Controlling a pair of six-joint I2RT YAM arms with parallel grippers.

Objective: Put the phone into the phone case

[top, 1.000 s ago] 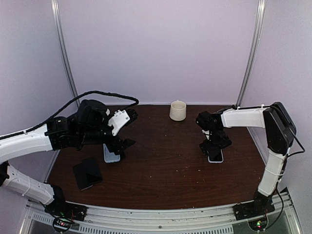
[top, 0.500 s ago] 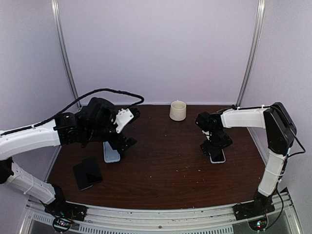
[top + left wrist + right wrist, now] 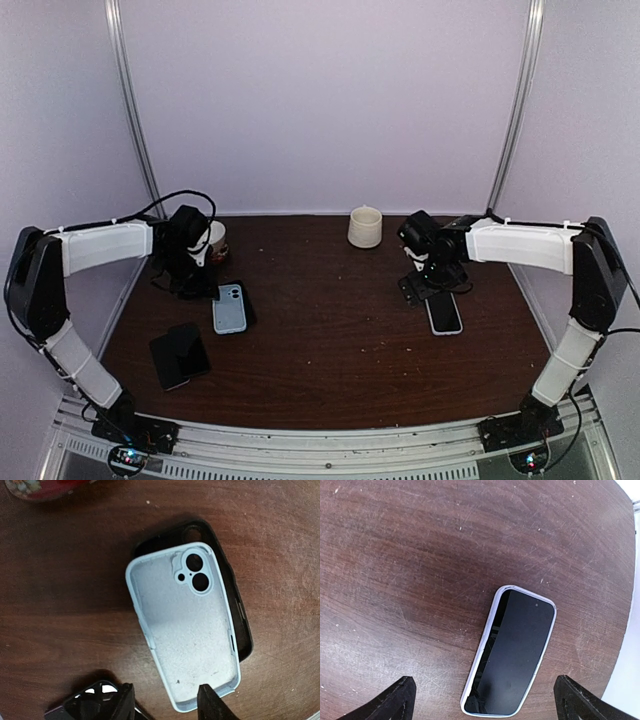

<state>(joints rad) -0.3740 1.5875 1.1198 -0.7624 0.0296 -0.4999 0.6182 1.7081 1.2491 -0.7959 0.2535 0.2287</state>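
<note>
From above, the light blue phone case (image 3: 229, 310) lies flat on the brown table (image 3: 330, 370). It sits partly on top of a black case (image 3: 246, 298). The left gripper (image 3: 192, 270) is just behind the blue case and a little to its left, not touching it. The phone (image 3: 444, 313) lies far to the right of the blue case, with the right gripper (image 3: 428, 272) just behind it. A cream cup (image 3: 365, 227) stands behind the blue case, off to its right.

The left wrist camera shows the blue case (image 3: 187, 630) open side up with nothing inside. The black case (image 3: 239, 615) peeks out from under its right side. The left gripper (image 3: 165, 705) has its fingers (image 3: 212, 705) apart and holds nothing.

The right wrist camera shows the phone (image 3: 515, 672) lying screen up on the table (image 3: 420, 555). The right gripper (image 3: 487, 700) has its fingers (image 3: 395, 700) spread wide apart and holds nothing.
</note>
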